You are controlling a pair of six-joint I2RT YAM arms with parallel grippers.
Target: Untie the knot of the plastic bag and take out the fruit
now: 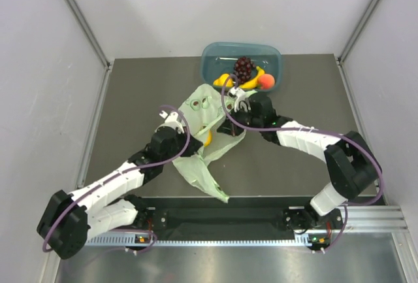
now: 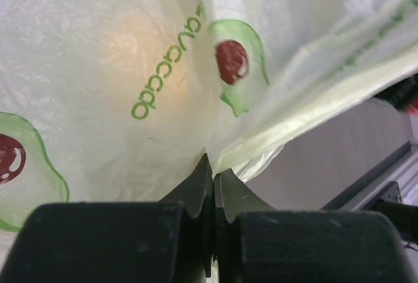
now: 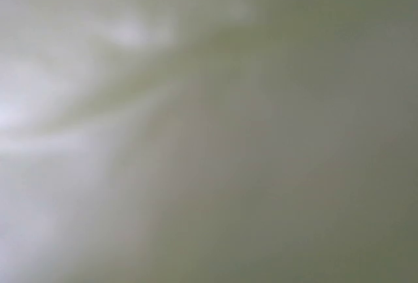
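Grey matte table [image 1: 130, 100] between white walls is carrying the setup. Landmark: the teal translucent plastic tub [image 1: 210, 57] at its far edge.

A dark purple grape bunch [image 1: 243, 67], yellow banana [image 1: 253, 80], orange-red peach [image 1: 266, 82] and yellow round fruit [image 1: 222, 80] are lying in the tub.

The thin, crinkly pale green plastic bag [image 1: 199, 165] with avocado prints is sprawling just in front of the tub. A yellow shape [image 1: 208, 138] is showing through it, possibly another fruit. No knot is showing in any view.

The left gripper [image 2: 213, 173] is pinching a fold of bag film, fingers closed on it. The right gripper [image 1: 238, 103] is sitting in the bag's open mouth. Its finger state cannot be told, since blurred green is filling its wrist view.

Judgement: the film is looking light, limp, slippery and tear-prone. It is best taken at a gathered fold or the rim, not a flat panel.
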